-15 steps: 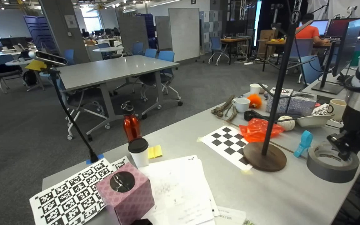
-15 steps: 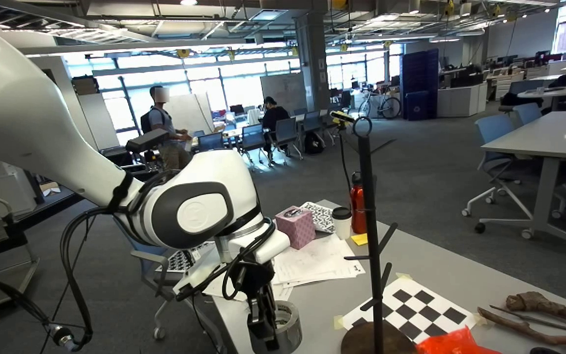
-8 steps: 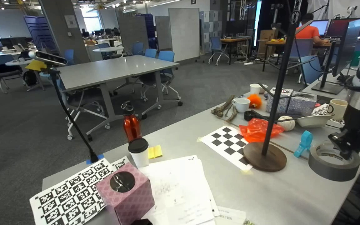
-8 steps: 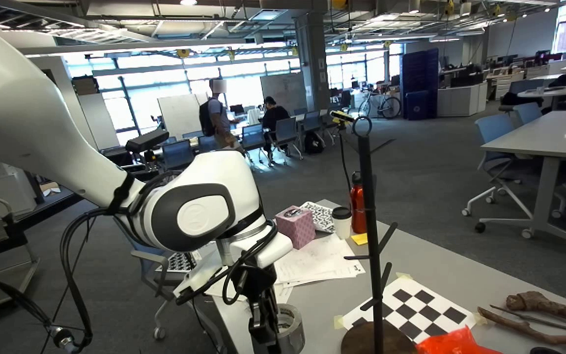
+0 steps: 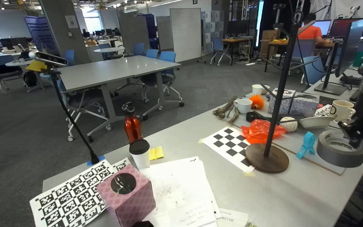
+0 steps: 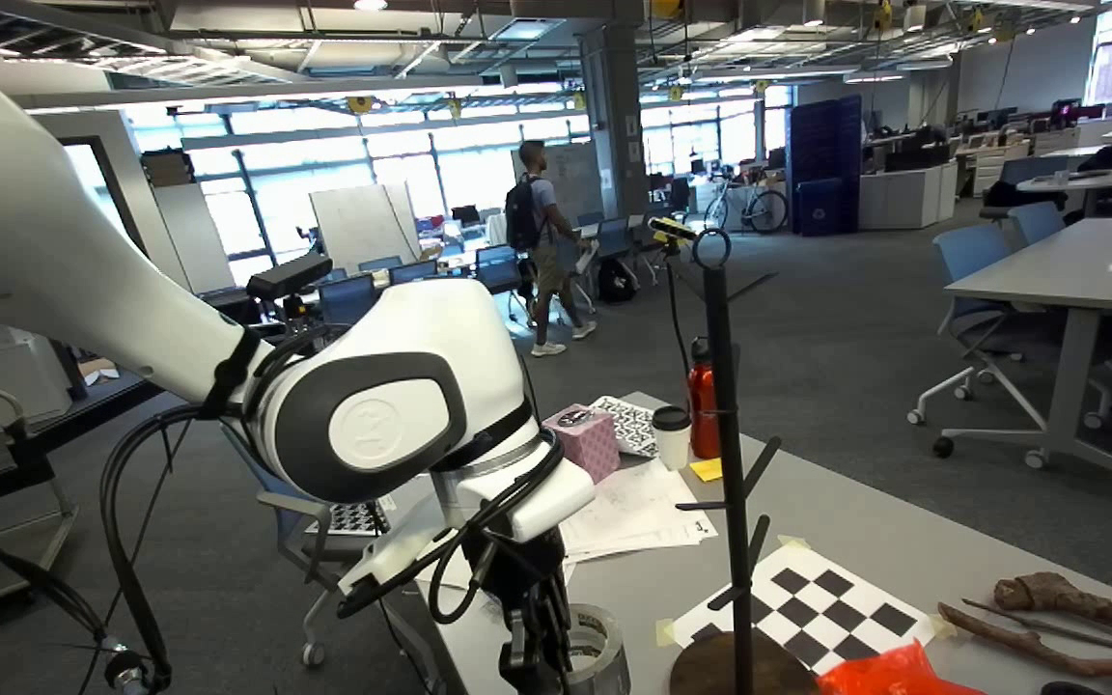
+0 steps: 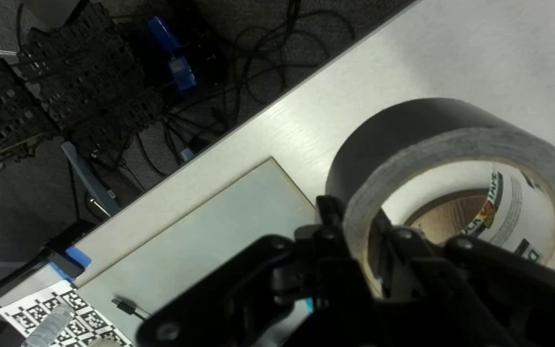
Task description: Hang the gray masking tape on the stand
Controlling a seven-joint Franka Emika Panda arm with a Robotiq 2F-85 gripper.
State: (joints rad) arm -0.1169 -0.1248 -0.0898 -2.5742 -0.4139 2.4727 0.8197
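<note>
The gray duct tape (image 5: 342, 158) is a thick ring, held roughly flat above the table at the right; it also shows in an exterior view (image 6: 606, 666). My gripper (image 5: 351, 136) is shut on its wall, one finger outside and one inside the hole, as the wrist view (image 7: 354, 217) shows. In the wrist view the tape (image 7: 431, 144) is tilted in perspective. The stand is a dark upright pole (image 5: 279, 104) with thin side arms, also seen in an exterior view (image 6: 732, 434). Its round brown base (image 5: 266, 159) stands left of the tape. Part of the base (image 7: 451, 214) shows through the tape's hole.
A blue clip (image 5: 307, 145) stands between tape and stand. A red plastic bag (image 5: 260, 131), a white bowl (image 5: 316, 122) and mug (image 5: 341, 110) lie behind. A checkerboard sheet (image 5: 228, 146) lies by the base. The stand's thin arms (image 6: 761, 468) stick out sideways.
The tape and gripper have shifted slightly right in both exterior views. The board corner beneath the tape is now uncovered. The stand has not moved. A person walks in the background.
</note>
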